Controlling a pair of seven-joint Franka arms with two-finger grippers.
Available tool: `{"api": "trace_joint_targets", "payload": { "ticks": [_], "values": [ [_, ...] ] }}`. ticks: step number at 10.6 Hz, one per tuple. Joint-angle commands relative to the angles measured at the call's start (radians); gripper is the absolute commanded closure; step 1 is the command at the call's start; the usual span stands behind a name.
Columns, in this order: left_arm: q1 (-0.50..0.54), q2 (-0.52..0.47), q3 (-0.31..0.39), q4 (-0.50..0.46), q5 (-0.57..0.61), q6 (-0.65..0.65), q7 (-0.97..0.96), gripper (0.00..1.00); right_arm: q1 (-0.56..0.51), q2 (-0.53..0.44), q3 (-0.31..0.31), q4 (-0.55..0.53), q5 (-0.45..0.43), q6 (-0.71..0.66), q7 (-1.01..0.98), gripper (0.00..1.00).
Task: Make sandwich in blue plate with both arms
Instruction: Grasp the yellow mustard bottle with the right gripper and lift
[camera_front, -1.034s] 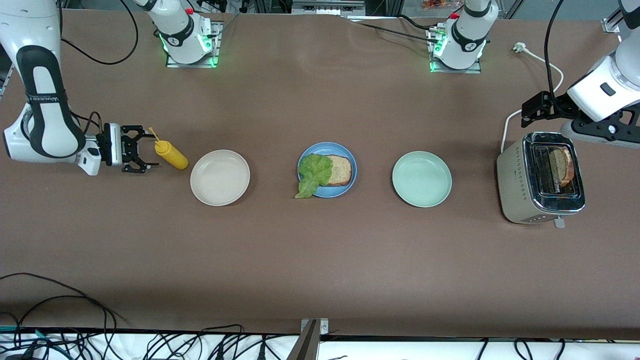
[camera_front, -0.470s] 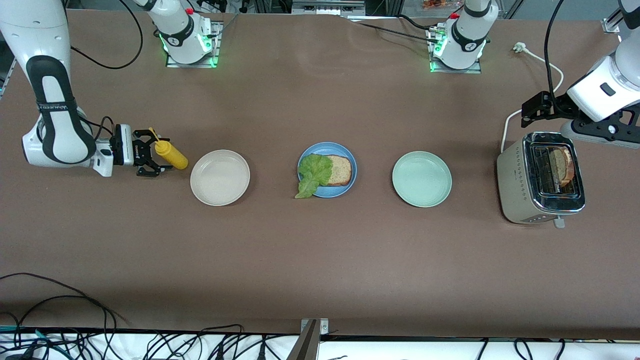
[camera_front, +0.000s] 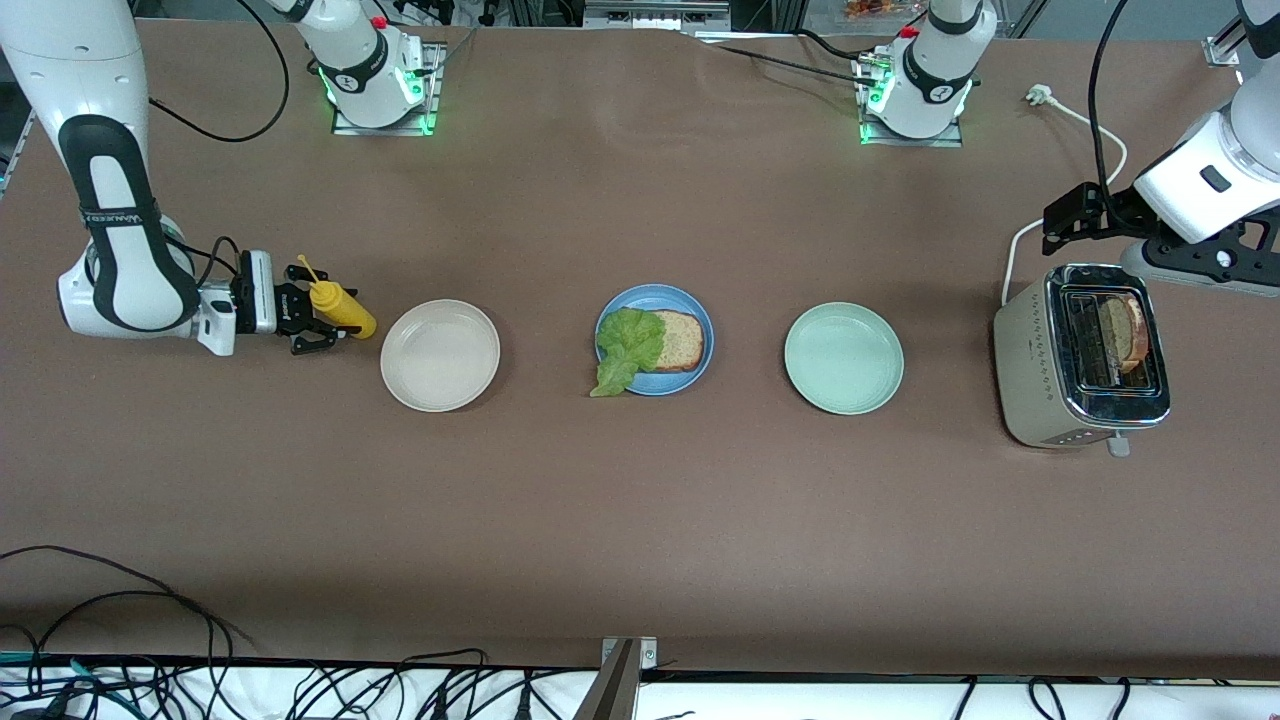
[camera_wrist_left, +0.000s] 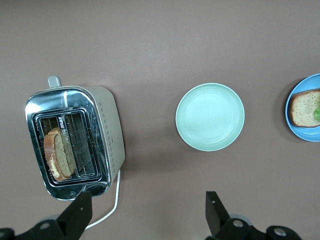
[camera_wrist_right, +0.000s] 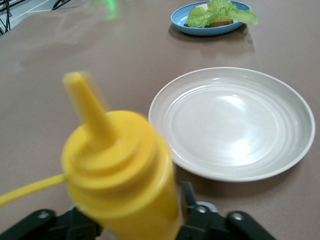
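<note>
The blue plate (camera_front: 692, 304) sits mid-table with one toasted bread slice (camera_front: 682, 340) and a green lettuce leaf (camera_front: 625, 352) that hangs over the rim. A second slice (camera_front: 1125, 333) stands in the toaster (camera_front: 1040, 370); it also shows in the left wrist view (camera_wrist_left: 59, 152). My right gripper (camera_front: 318, 310) is low at the right arm's end, open, with its fingers on either side of a yellow squeeze bottle (camera_front: 345, 312). The bottle fills the lower left of the right wrist view (camera_wrist_right: 120, 170). My left gripper (camera_front: 1075, 212) waits open and empty, high by the toaster (camera_wrist_left: 107, 125).
A beige plate (camera_front: 440, 355) lies beside the bottle, toward the blue plate. A pale green plate (camera_front: 843, 358) lies between the blue plate and the toaster. The toaster's white cord (camera_front: 1085, 120) runs toward the left arm's base.
My right gripper has slid toward the yellow bottle, and its open fingers now stand on both sides of it. The left arm has not moved.
</note>
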Motion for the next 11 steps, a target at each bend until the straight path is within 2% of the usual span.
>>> {"api": "trace_joint_targets", "payload": {
  "ticks": [1, 4, 6, 8, 11],
  "values": [
    [0.0, -0.01, 0.005, -0.006, -0.016, 0.005, 0.026, 0.0, -0.008, 0.002, 0.007, 0.043, 0.002, 0.006, 0.067, 0.85],
    [0.0, -0.01, 0.005, -0.006, -0.016, 0.005, 0.026, 0.0, -0.007, -0.018, 0.007, 0.096, -0.108, -0.004, 0.254, 0.89],
    [0.002, -0.004, 0.005, 0.008, -0.013, 0.005, 0.025, 0.0, 0.011, -0.068, 0.013, 0.147, -0.195, -0.007, 0.442, 0.95],
    [0.002, -0.002, 0.005, 0.008, -0.015, 0.005, 0.026, 0.0, 0.044, -0.102, 0.059, 0.247, -0.359, -0.007, 0.747, 0.95],
    [0.0, -0.002, 0.005, 0.009, -0.015, 0.005, 0.025, 0.0, 0.109, -0.102, 0.134, 0.374, -0.545, -0.007, 1.03, 0.95]
  ]
}}
